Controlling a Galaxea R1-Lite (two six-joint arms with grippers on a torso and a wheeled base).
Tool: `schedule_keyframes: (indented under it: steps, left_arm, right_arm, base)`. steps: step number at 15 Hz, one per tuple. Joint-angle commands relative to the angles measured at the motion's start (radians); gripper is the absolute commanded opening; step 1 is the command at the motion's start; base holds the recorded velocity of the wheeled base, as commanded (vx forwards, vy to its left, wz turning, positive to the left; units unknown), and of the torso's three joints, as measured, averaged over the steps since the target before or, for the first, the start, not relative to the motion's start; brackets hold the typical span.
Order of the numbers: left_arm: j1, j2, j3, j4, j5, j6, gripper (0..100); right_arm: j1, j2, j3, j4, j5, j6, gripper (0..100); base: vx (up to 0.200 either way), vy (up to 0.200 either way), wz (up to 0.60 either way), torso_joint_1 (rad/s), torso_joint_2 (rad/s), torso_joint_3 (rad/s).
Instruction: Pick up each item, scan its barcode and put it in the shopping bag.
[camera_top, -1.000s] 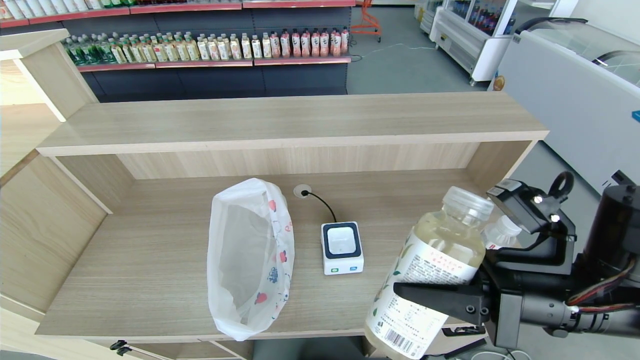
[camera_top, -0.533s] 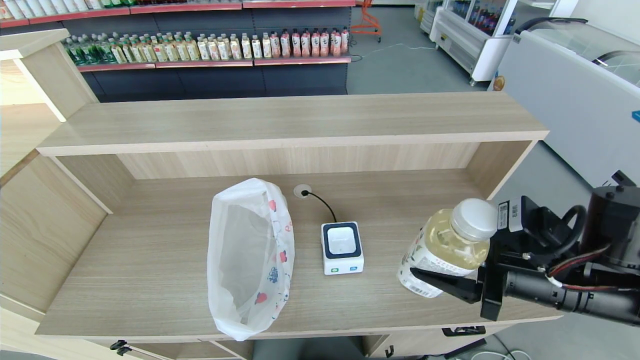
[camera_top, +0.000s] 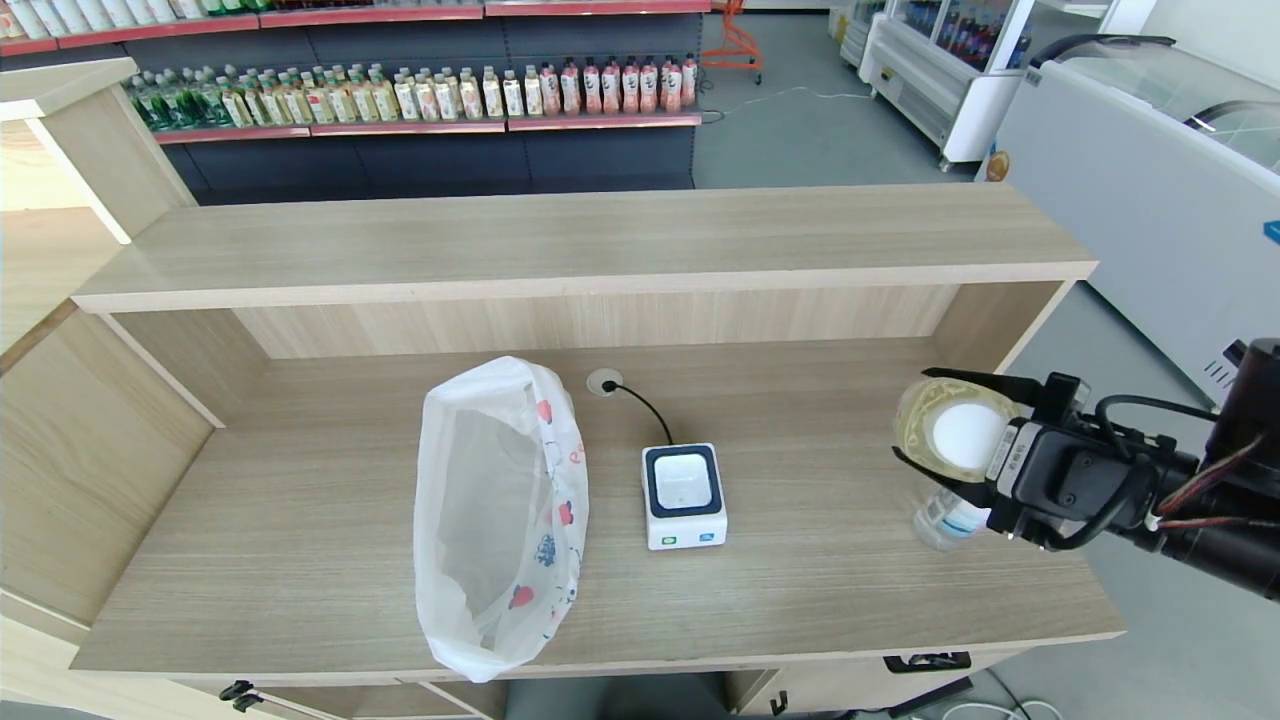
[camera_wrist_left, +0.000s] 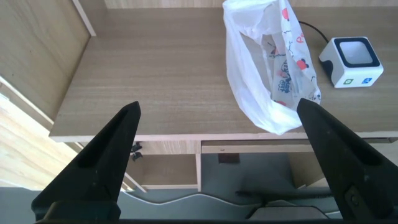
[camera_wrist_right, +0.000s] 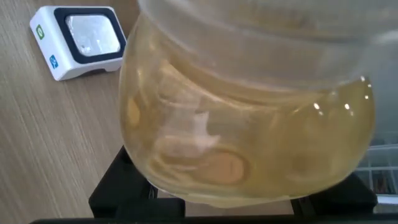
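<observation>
My right gripper (camera_top: 930, 425) is clamped on the drink bottle (camera_top: 962, 437), with a black finger on either side of its shoulder. The bottle holds pale yellow liquid and is carried above the wooden counter (camera_top: 300, 520), its white cap turned toward the head camera. In the right wrist view the bottle (camera_wrist_right: 249, 124) bulges between the jaws, with the barcode scanner (camera_wrist_right: 87, 37) on the counter past it. Just under this gripper I see a second, clear bottle (camera_top: 942, 518), partly hidden by the wrist. The scanner (camera_top: 683, 495) sits well apart to the gripper's left, and the white shopping bag (camera_top: 500, 520) lies beyond it, mouth open. My left gripper (camera_wrist_left: 217, 162) is spread wide and holds nothing. It hangs off the counter's front edge, near the bag (camera_wrist_left: 267, 74).
</observation>
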Motion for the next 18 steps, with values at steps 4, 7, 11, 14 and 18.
schedule_keyframes:
  steps: [4, 7, 11, 14, 18]
  left_arm:
    - [0.0, 0.0, 0.0, 0.0, 0.0, 0.0, 100]
    - [0.0, 0.0, 0.0, 0.0, 0.0, 0.002, 100]
    - [0.0, 0.0, 0.0, 0.0, 0.0, 0.005, 100]
    - [0.0, 0.0, 0.0, 0.0, 0.0, -0.002, 100]
    - [0.0, 0.0, 0.0, 0.0, 0.0, -0.003, 100]
  right_arm:
    - [0.038, -0.044, 0.059, -0.055, -0.096, -0.057, 0]
    - [0.055, -0.086, 0.106, -0.055, -0.1, -0.149, 0]
    - [0.056, -0.098, 0.108, -0.055, -0.103, -0.15, 0]
    - [0.055, -0.089, 0.097, -0.055, -0.098, -0.14, 0]
    - [0.056, -0.064, 0.08, -0.055, -0.092, -0.094, 0]
  base:
    - [0.0, 0.0, 0.0, 0.0, 0.0, 0.0]
    - [0.0, 0.0, 0.0, 0.0, 0.0, 0.0]
    - [0.0, 0.0, 0.0, 0.0, 0.0, 0.0]
    - [0.0, 0.2, 0.0, 0.004, 0.0, 0.002]
    - [0.0, 0.2, 0.0, 0.004, 0.0, 0.005]
